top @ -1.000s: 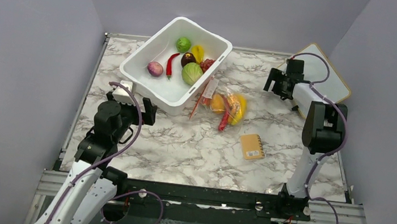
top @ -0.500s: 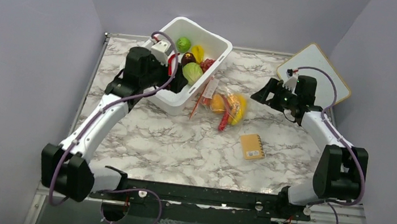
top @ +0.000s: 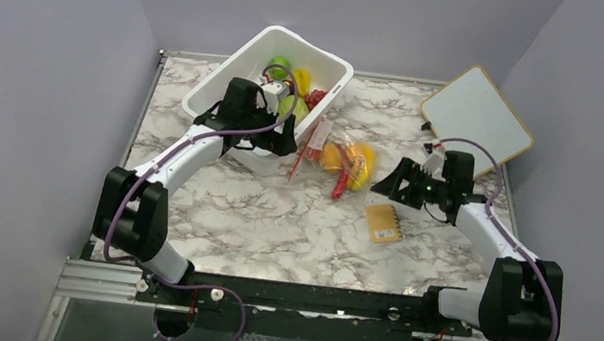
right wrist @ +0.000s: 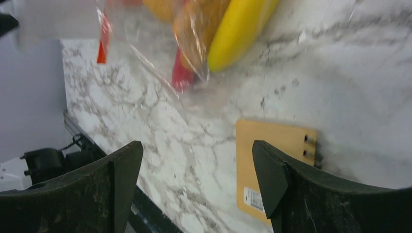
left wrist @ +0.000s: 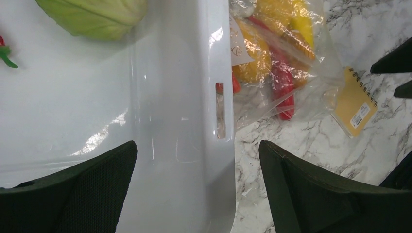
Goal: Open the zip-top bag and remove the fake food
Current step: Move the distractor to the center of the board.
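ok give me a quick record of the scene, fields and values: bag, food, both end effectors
zip-top bag: lying on the table beside the white tub, not held
fake food: inside the bag
left end effector: open, empty, over the tub wall next to the bag
right end effector: open, empty, above the table near the bag and the orange notepad
task state: food not yet out
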